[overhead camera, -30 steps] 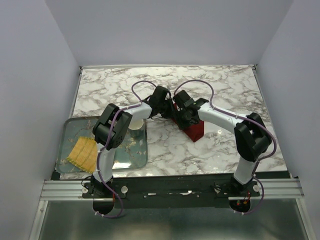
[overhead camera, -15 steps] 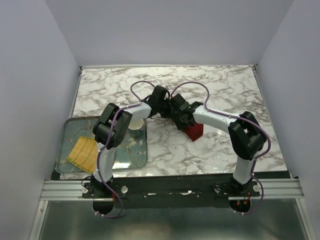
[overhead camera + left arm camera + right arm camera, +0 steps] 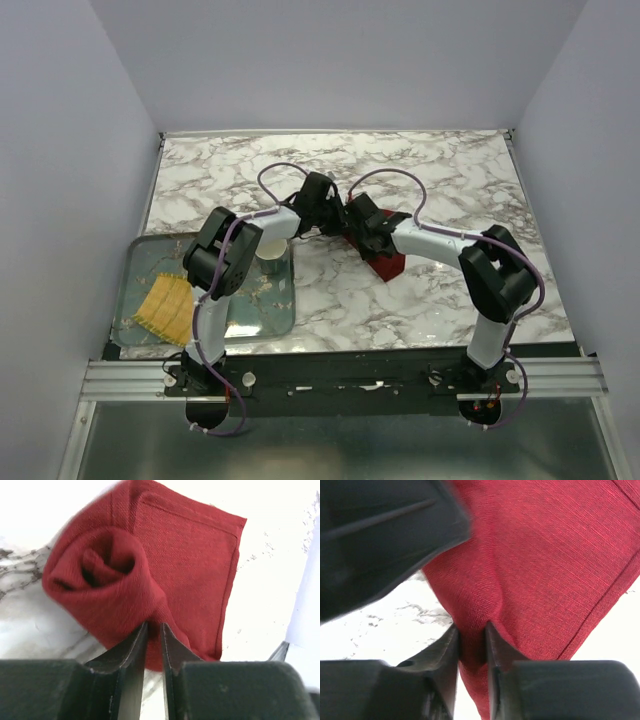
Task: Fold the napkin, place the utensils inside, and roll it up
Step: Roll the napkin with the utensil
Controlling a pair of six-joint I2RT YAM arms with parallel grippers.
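At the left edge of the desk [image 3: 450, 180] sits a see-through tray [image 3: 128, 290]. It holds a ribbed yellow mat [image 3: 166, 305] and a pale cup [image 3: 272, 258]. In the middle, far from every edge, lies the dark red napkin [image 3: 185, 565]. It is soft woven cloth, one end curled into a loose roll, one flat corner with a stitched hem. The left jaws are nearly closed, pinching a fold beside the roll. The right jaws are nearly closed too, nipping a ridge of the cloth. Bare marble spreads wide behind and to the right.

White arms [image 3: 432, 239], black joints [image 3: 497, 276], purple cables [image 3: 385, 171]
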